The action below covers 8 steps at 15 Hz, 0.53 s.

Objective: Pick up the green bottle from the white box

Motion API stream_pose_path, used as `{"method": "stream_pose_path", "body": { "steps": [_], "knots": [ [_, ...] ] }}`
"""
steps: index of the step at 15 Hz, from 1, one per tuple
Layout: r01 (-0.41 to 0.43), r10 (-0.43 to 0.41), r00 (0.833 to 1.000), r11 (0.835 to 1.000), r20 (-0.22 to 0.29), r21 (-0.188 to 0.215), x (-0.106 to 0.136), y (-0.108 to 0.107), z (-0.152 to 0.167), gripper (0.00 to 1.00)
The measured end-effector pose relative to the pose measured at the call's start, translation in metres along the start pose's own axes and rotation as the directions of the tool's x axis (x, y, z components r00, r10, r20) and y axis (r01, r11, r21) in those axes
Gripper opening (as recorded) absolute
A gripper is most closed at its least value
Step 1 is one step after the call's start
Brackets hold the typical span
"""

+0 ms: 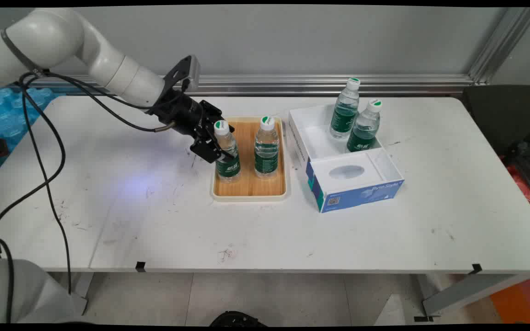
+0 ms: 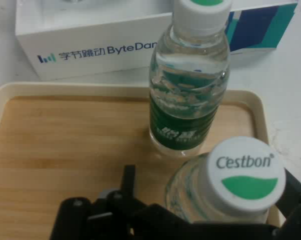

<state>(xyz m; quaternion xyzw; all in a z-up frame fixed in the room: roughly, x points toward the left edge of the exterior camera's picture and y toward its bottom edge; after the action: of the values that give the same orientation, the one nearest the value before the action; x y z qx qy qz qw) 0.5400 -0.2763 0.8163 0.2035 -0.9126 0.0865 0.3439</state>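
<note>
1. Gripper (image 1: 215, 148) position: low over the left half of the wooden tray (image 1: 249, 186), reaching in from the upper left at a downward slant toward the left bottle (image 1: 227, 152).
2. Left bottle position: upright on the tray's left side, white-and-green cap uppermost. In the hand view its cap (image 2: 243, 176) sits directly ahead of the black linkage, at the lower right, with one finger (image 2: 290, 192) dark beside it on the right.
3. Jaw state: the jaws stand apart, one on each side of the left bottle's upper body. Whether the pads press the plastic cannot be told; the bottle rests on the tray.
4. Key relation: the bottle's long axis is vertical, while the gripper's approach line is slanted, so the jaws straddle the bottle from its left flank, below the cap.
5. Neighbouring item: a second bottle (image 1: 266, 147) stands upright on the tray just to the right, apart from the left bottle and clear of the gripper.
6. Further items: a white-and-blue box (image 1: 356, 184) lies right of the tray; two more bottles (image 1: 344, 109) stand in its open rear compartment, well apart from the gripper.
</note>
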Motion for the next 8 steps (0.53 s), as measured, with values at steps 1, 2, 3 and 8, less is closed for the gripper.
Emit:
{"method": "stream_pose_path", "body": {
  "steps": [1,2,3,8],
  "knots": [
    [0.001,-0.001,1.0,1.0,0.002,0.003,0.001,-0.001,-0.002,1.0],
    [0.003,-0.003,1.0,1.0,0.006,0.004,0.003,-0.001,-0.006,1.0],
    [0.006,-0.006,1.0,1.0,0.01,0.004,0.006,-0.001,-0.01,1.0],
    [0.033,-0.033,0.998,0.999,0.044,-0.003,0.033,-0.003,-0.028,1.0]
  ]
}}
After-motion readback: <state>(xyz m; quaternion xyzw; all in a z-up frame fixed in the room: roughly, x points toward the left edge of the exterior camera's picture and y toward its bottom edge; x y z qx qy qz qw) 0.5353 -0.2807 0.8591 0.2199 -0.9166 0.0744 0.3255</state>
